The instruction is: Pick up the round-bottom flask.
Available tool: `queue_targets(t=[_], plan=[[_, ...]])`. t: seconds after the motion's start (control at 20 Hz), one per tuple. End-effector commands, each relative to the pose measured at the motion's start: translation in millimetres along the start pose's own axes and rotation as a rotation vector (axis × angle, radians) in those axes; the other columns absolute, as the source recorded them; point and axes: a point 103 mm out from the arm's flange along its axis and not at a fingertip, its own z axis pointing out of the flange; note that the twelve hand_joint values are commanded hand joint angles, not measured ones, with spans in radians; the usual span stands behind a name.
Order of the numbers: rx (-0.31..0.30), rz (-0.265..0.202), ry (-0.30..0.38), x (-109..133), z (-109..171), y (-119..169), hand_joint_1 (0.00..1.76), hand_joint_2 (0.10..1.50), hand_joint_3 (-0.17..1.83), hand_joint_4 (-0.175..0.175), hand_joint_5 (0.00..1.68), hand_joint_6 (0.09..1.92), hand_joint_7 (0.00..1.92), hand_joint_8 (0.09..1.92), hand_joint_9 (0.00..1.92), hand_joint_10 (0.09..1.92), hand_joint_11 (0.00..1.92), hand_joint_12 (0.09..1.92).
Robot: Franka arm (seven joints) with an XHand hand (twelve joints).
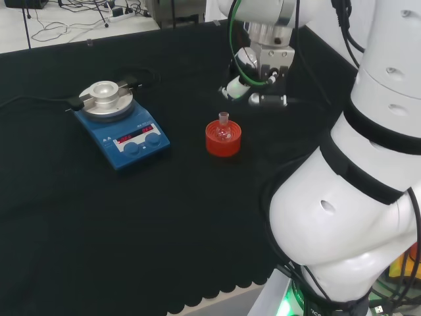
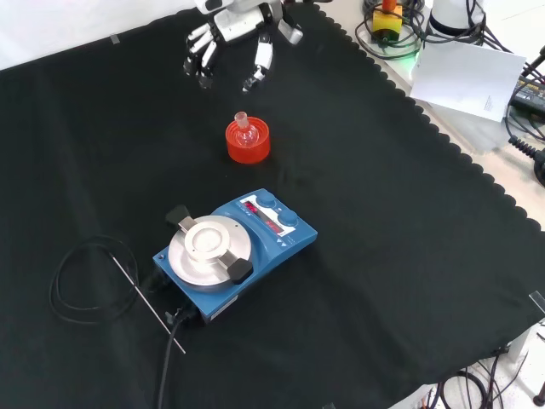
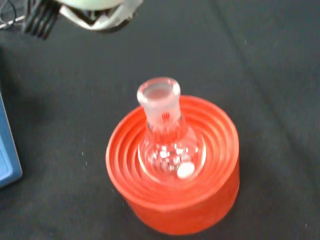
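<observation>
A small clear round-bottom flask (image 3: 167, 145) stands upright on a red ribbed ring stand (image 3: 175, 200), with a small white object lying in its bulb. In the head view the flask (image 1: 223, 125) and the stand (image 1: 223, 138) sit mid-cloth. The hand (image 2: 230, 38) hangs above and beyond the flask (image 2: 245, 128) in the front view, fingers spread and relaxed, holding nothing. In the head view the hand (image 1: 253, 92) is behind and to the right of the flask, clear of it.
A blue hotplate stirrer (image 2: 234, 251) with a round metal top stands near the stand (image 2: 248, 142), with a black cable and a thin metal probe (image 2: 149, 302) beside it. The arm's white links (image 1: 355, 184) rise at the head view's right. Papers and cables lie off the cloth's edge.
</observation>
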Motion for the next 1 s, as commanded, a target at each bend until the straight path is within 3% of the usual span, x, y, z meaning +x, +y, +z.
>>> queue_targets(t=[0.05,0.55,1.0], plan=[[0.037,0.001,0.025,-9,39,0,0.89,0.62,0.64,-0.022,0.66,0.50,0.20,0.62,0.43,0.66,0.09,1.41],[0.055,0.000,0.018,-7,57,-4,0.89,0.61,0.65,-0.028,0.64,0.60,0.21,0.63,0.44,0.67,0.09,1.42],[0.034,0.009,0.013,-10,64,1,0.90,0.61,0.65,-0.030,0.64,0.62,0.22,0.64,0.44,0.67,0.10,1.42]])
